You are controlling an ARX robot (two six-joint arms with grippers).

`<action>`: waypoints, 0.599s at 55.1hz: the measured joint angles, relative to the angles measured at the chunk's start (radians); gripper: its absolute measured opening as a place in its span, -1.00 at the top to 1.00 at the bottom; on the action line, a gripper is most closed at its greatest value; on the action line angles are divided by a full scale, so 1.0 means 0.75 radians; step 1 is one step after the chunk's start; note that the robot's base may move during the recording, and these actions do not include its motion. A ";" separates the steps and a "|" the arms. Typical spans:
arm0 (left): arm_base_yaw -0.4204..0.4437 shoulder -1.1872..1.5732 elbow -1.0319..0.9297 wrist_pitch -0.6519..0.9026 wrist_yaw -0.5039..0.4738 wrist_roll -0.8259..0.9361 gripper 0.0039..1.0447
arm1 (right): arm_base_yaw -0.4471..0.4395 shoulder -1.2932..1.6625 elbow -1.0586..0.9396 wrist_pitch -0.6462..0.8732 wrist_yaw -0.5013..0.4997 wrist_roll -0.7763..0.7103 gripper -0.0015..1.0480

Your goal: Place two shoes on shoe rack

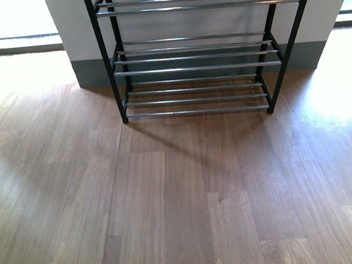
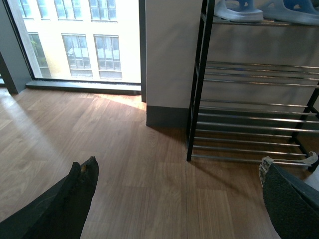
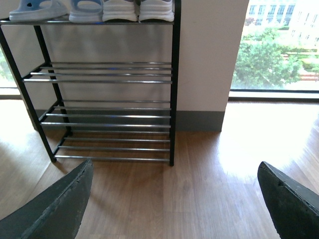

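On the upper shelf of the shoe rack [image 3: 99,79], both pairs are sitting side by side: the pale blue slides [image 3: 55,10] toward the window side and the sneakers [image 3: 137,10] next to them, showing only white soles and pale uppers, since the frame edge is cutting off everything above. No brand or writing is showing anywhere. From the front view I am seeing just the rack's lower chrome bars and black frame standing on the wooden floor [image 1: 170,201] against the wall. My left gripper [image 2: 174,199] and my right gripper [image 3: 174,199] are both hanging spread wide, holding nothing.
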 joint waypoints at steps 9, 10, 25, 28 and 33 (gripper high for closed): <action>0.000 0.000 0.000 0.001 0.000 0.000 -0.83 | 0.000 0.001 0.000 0.000 0.000 0.001 -0.82; 0.000 0.000 0.000 0.001 0.000 -0.001 -0.83 | 0.000 0.001 0.000 0.000 0.000 0.001 -0.82; 0.000 0.000 0.000 0.001 0.000 0.000 -0.83 | 0.000 0.000 0.000 0.000 0.001 0.001 -0.82; 0.000 0.000 0.000 0.001 0.000 0.000 -0.83 | 0.000 0.000 0.000 0.000 0.001 0.000 -0.82; 0.000 0.000 0.000 0.001 0.000 0.000 -0.83 | 0.000 0.000 0.000 0.000 0.001 0.000 -0.82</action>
